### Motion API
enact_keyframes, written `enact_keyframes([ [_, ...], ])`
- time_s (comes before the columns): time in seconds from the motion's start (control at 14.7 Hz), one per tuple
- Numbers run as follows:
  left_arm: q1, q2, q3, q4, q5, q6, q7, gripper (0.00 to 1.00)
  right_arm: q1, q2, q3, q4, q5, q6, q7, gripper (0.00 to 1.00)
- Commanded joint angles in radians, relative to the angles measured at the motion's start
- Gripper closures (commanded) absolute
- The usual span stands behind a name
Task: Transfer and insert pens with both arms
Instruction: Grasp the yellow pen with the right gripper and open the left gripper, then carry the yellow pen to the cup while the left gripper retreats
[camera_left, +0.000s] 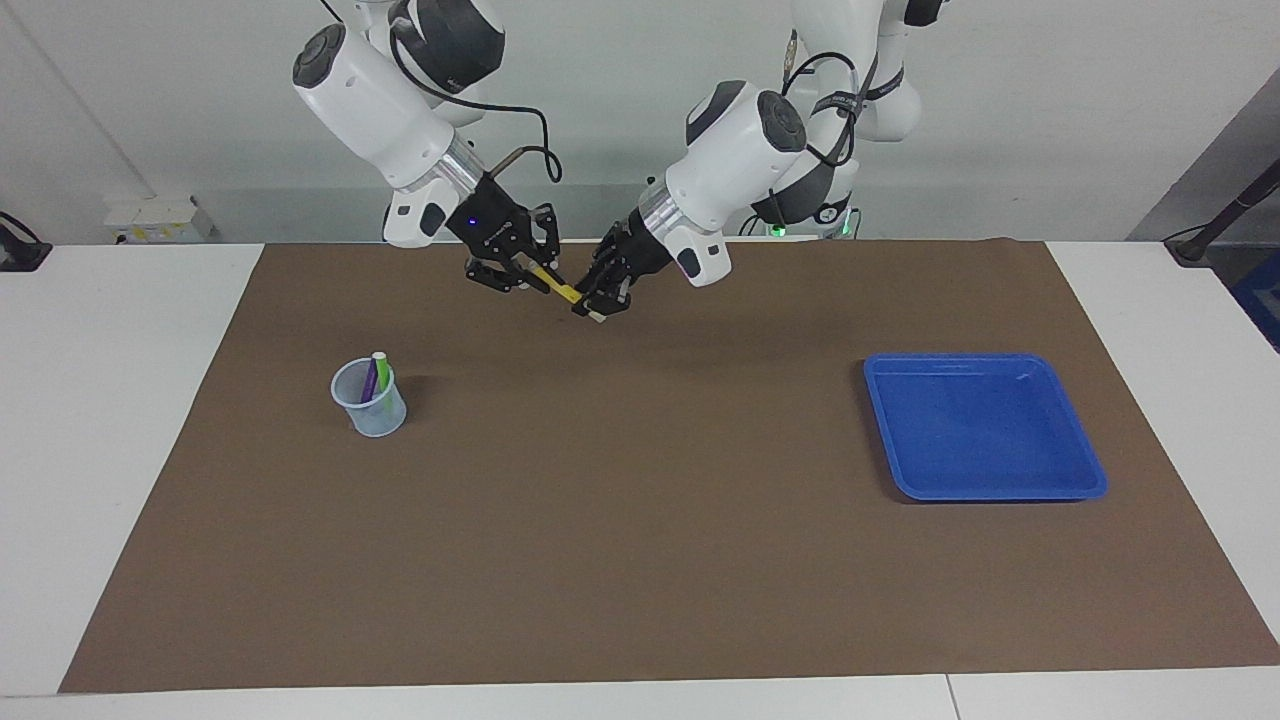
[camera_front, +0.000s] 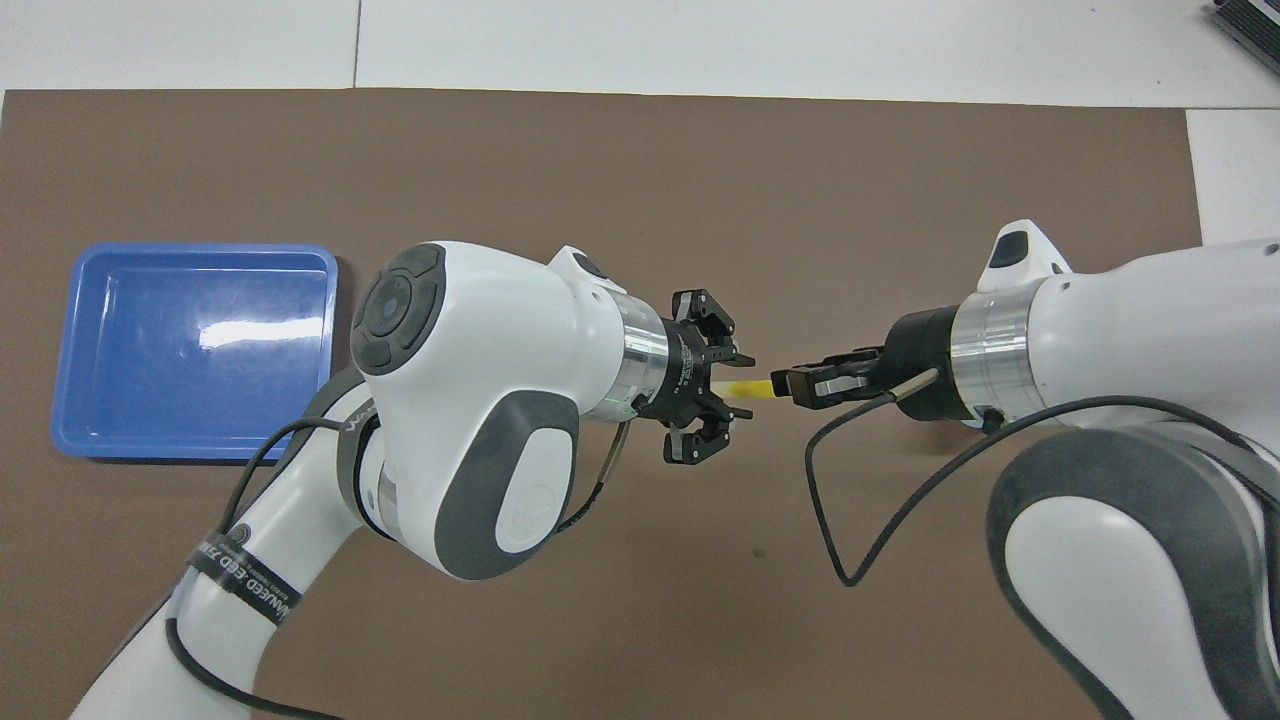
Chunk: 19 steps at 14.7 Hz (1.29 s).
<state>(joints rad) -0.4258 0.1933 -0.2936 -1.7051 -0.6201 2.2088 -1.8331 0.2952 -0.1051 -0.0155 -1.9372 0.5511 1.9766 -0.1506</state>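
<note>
The yellow pen (camera_left: 567, 291) (camera_front: 748, 387) hangs in the air over the brown mat, at the robots' end of the table. My right gripper (camera_left: 541, 279) (camera_front: 792, 385) is shut on one end of it. Around the pen's pale end stands my left gripper (camera_left: 598, 304) (camera_front: 739, 383), open, its fingers spread to either side of the pen. A clear cup (camera_left: 371, 405) toward the right arm's end of the table holds the purple pen (camera_left: 369, 380) and the green pen (camera_left: 379, 368) upright. In the overhead view the cup is hidden under the right arm.
A blue tray (camera_left: 1000, 494) (camera_front: 200, 248) lies on the mat toward the left arm's end of the table, with nothing in it. A black cable (camera_front: 830, 520) loops down from the right wrist. The brown mat (camera_left: 640, 560) covers most of the white table.
</note>
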Motion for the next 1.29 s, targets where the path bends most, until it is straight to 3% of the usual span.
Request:
enact_keyframes([
  [0.0, -0.008, -0.032, 0.016, -0.027, -0.012, 0.008, -0.015, 0.00, -0.021, -0.002, 0.000, -0.005, 0.003, -0.010, -0.035, 1.00],
  [0.2, -0.001, -0.044, 0.024, -0.030, 0.002, -0.001, -0.002, 0.00, -0.043, -0.001, 0.000, -0.002, -0.019, -0.012, -0.067, 1.00],
  [0.47, 0.071, -0.044, 0.024, -0.030, 0.085, -0.029, 0.056, 0.00, -0.082, 0.002, 0.000, 0.003, -0.147, -0.012, -0.084, 1.00],
  [0.81, 0.272, -0.049, 0.024, -0.022, 0.118, -0.164, 0.325, 0.00, -0.114, 0.007, -0.001, 0.004, -0.324, -0.012, -0.096, 1.00],
  [1.02, 0.399, -0.063, 0.024, -0.010, 0.219, -0.294, 0.473, 0.00, -0.137, 0.007, -0.001, 0.003, -0.443, -0.012, -0.098, 1.00],
  [1.22, 0.462, -0.075, 0.024, -0.008, 0.290, -0.314, 0.564, 0.00, -0.155, 0.005, -0.001, 0.000, -0.516, -0.012, -0.107, 1.00],
])
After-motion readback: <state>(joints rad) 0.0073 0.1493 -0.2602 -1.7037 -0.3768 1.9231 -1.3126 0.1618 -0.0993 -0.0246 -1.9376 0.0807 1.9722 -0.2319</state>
